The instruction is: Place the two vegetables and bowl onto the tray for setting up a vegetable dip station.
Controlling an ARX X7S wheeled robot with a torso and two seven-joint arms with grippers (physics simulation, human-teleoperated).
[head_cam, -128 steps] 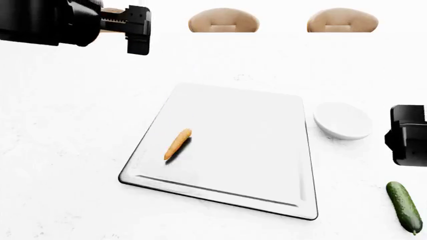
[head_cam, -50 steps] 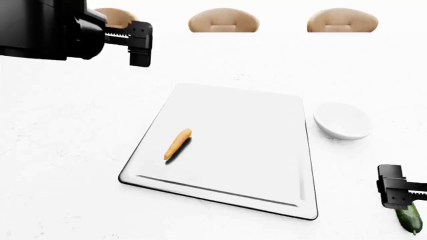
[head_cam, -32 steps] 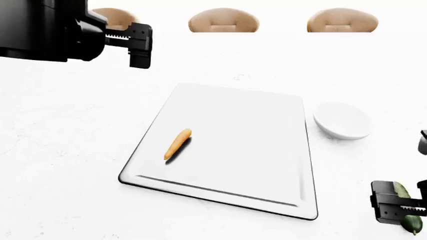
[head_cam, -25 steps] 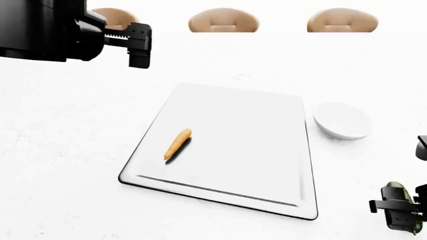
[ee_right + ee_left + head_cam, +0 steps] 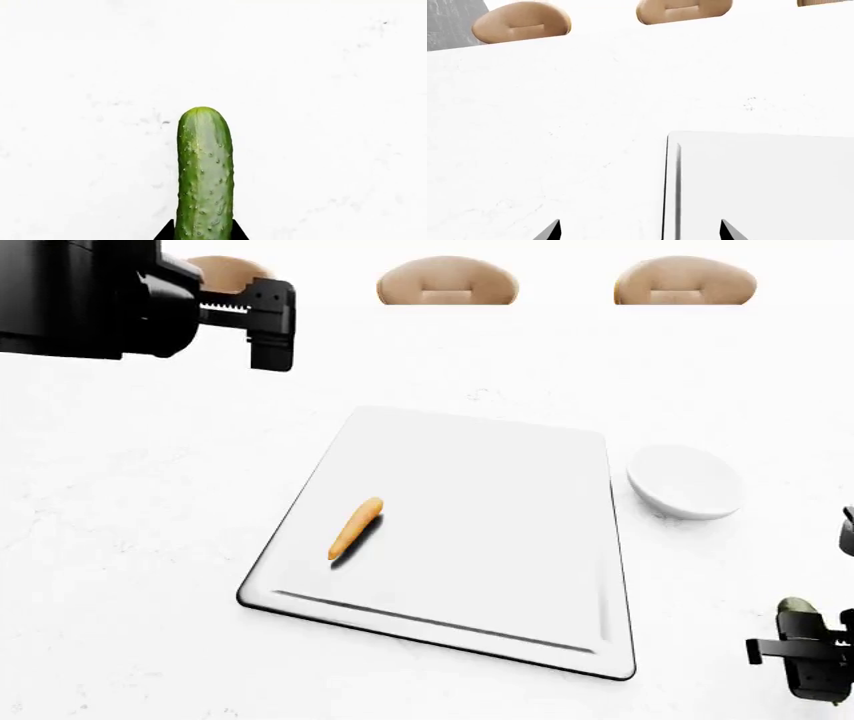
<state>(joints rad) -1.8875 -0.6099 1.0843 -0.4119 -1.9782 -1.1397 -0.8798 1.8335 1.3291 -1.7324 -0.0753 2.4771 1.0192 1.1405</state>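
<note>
The silvery tray (image 5: 534,500) lies mid-table, and the orange carrot (image 5: 355,528) rests on its left half. To the tray's right, the white bowl (image 5: 685,481) stands on the table. The dark green cucumber (image 5: 205,170) is at the near right, with only its tip (image 5: 798,606) showing in the head view. My right gripper (image 5: 201,231) is shut on it, one finger against each side. High at the far left my left gripper (image 5: 271,328) is open and holds nothing. Its wrist view has the tray's corner rim (image 5: 672,190) between the fingertips (image 5: 552,232).
Three tan chair backs (image 5: 446,282) stand along the far edge of the white table. The table's right edge is out of frame, close to the cucumber.
My right gripper came down from beside the bowl to the cucumber and shut on it. The left gripper shifted slightly. Carrot, tray and bowl stayed put.
</note>
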